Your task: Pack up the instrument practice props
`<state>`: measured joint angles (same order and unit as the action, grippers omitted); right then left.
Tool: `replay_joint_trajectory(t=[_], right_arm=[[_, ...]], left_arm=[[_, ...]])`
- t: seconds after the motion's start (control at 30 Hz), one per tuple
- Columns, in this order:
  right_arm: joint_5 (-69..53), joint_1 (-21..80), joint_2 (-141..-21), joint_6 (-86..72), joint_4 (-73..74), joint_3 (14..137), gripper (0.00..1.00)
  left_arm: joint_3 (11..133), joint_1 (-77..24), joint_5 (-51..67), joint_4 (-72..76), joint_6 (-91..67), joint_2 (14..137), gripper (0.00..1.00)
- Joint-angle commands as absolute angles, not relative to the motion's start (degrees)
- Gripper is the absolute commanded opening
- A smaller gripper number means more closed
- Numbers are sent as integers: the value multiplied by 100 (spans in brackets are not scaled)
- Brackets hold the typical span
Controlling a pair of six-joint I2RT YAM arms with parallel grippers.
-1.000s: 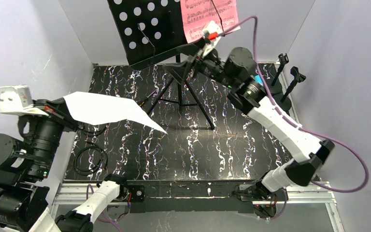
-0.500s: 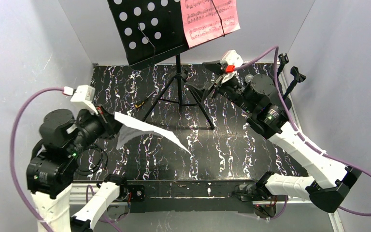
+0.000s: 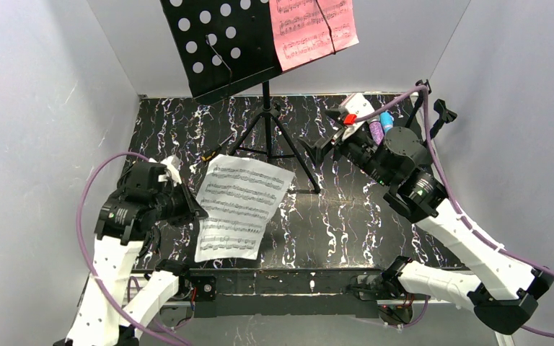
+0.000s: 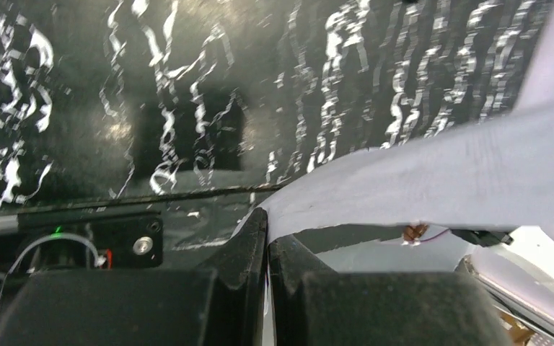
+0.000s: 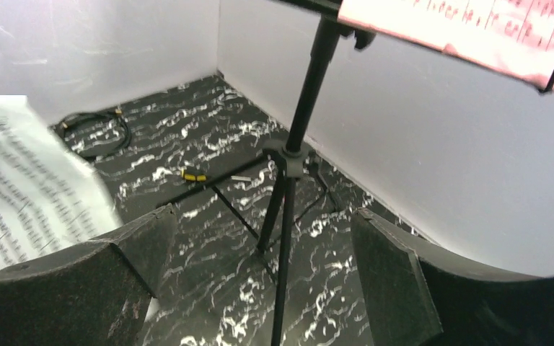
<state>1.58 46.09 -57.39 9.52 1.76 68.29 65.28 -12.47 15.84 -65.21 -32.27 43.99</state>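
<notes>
Gripper left [image 4: 266, 232]: pinching white music sheet [image 3: 239, 207] edge. Gripper right [image 5: 263, 220]: spread wide, facing tripod [image 5: 289, 156].

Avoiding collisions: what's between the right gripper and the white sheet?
Top view: only a tripod leg crosses between right gripper and white sheet.

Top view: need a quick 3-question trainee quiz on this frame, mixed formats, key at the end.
1. Fill in: the pink sheet rests on the ___.
2. The left gripper is shut on: A) nothing B) white sheet C) pink sheet.
3. True or false: the right gripper is open and empty.
Key: 1 stand; 2 B; 3 true.
</notes>
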Motion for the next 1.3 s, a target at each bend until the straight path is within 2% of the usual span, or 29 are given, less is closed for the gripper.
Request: replay_joint_trajectory(t=[0.0,0.4,0.7,0.83,1.0,1.27], right_arm=[[454,4589,-5428,1138,408,6634,99],[476,4595,-4992,1422,748,6235,99],[241,4589,-4952,1663,809,5954,99],[185,4593,-5024,1716,761,5814,99],[145,4589,-5145,1786,565,5704,99],[323,4582,-5284,2011,229,5543,99]], left_arm=[[6199,-1230,1041,-6946,-3237,4653,0],[6350,-1146,-991,-6947,-2522,5592,0],[7002,-1032,-2603,-6056,-1223,6889,0],[7206,-774,-2614,-5143,-495,7527,0],[7599,-276,-1996,-4188,310,8362,0],[8826,551,-1136,-3524,848,9955,0]])
